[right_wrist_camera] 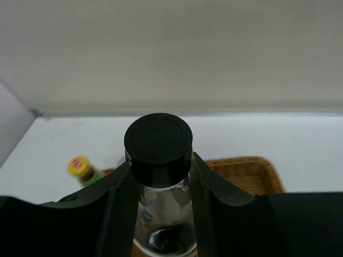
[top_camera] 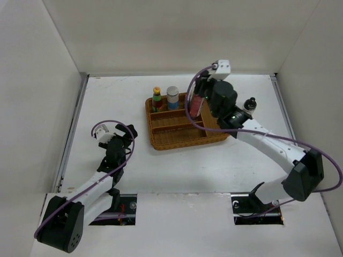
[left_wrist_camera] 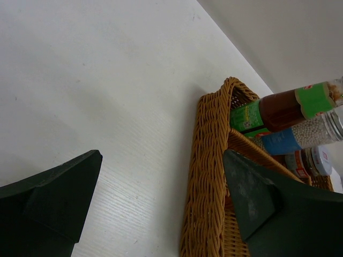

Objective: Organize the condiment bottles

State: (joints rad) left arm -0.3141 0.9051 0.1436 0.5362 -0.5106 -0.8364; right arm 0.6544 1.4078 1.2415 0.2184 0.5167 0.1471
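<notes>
Right wrist view is showing the right hand [right_wrist_camera: 161, 165] clamping a black-capped bottle [right_wrist_camera: 158, 140] just under its cap, at the upper right of the wicker tray [right_wrist_camera: 251, 167]. Gripping so high on glass is risking a slip or swing. The base could be catching a divider and tipping toward the red sauce bottle [top_camera: 156, 99] and blue-label jar [top_camera: 172, 98] at the tray's upper left. Left hand [left_wrist_camera: 161, 160] is hanging open over the tabletop [left_wrist_camera: 107, 80].

A robotics lab: bare white panels [top_camera: 177, 32] enclose a white table [top_camera: 161, 171] where left arm [top_camera: 102, 182] and right arm [top_camera: 268, 147] are bolted.
</notes>
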